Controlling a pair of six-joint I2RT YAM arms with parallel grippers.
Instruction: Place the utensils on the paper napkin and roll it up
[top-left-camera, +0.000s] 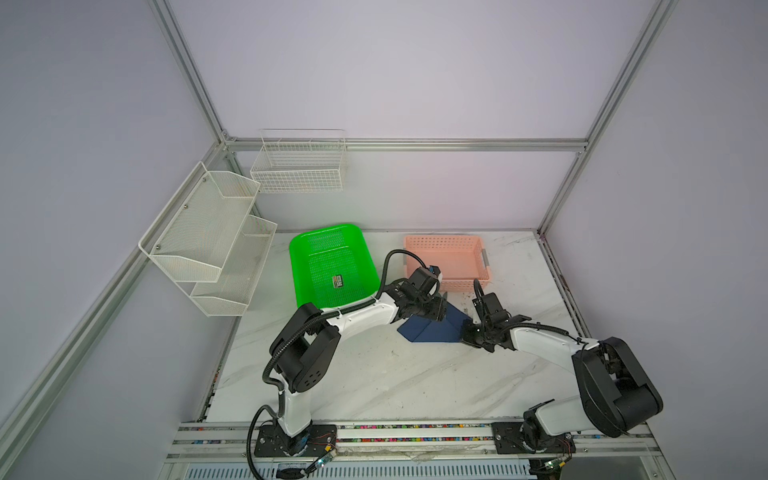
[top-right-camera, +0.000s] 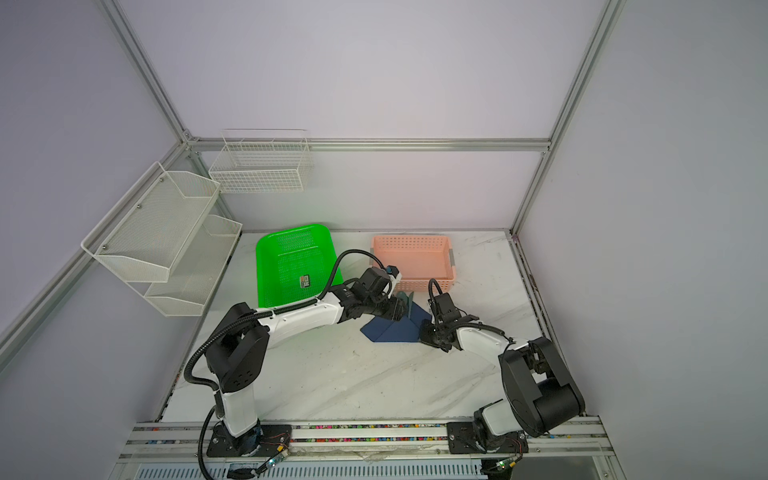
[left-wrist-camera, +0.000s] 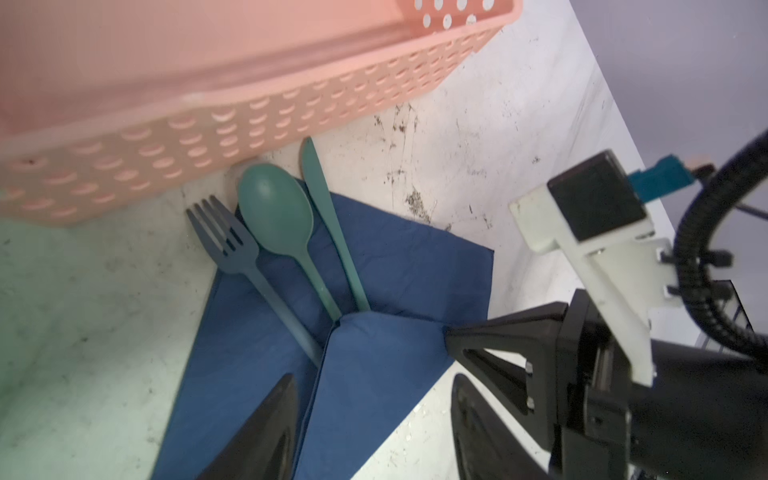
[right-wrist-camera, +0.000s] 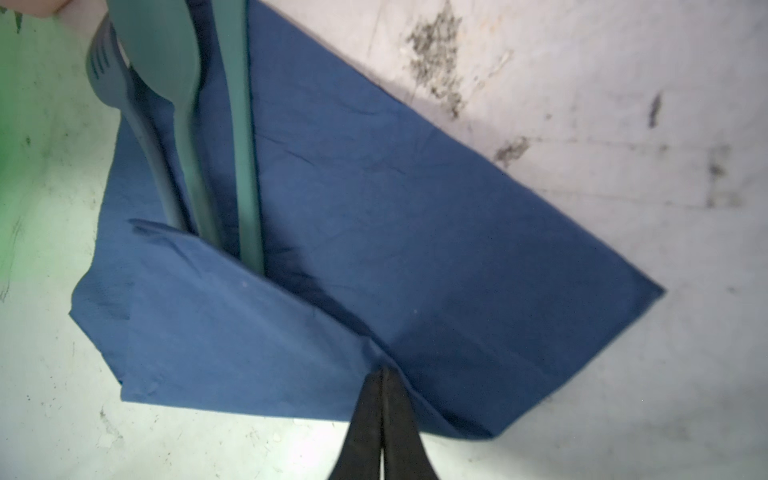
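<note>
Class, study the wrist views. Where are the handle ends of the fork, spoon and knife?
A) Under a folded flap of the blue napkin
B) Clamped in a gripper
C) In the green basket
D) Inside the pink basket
A: the handles of the fork, spoon and knife run under the folded flap of the napkin, their heads sticking out toward the pink basket.

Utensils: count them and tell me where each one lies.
3. The fork, the spoon and the knife lie side by side on the paper napkin, heads near the pink basket, handle ends under the napkin's folded flap; the fold could hide more.
</note>
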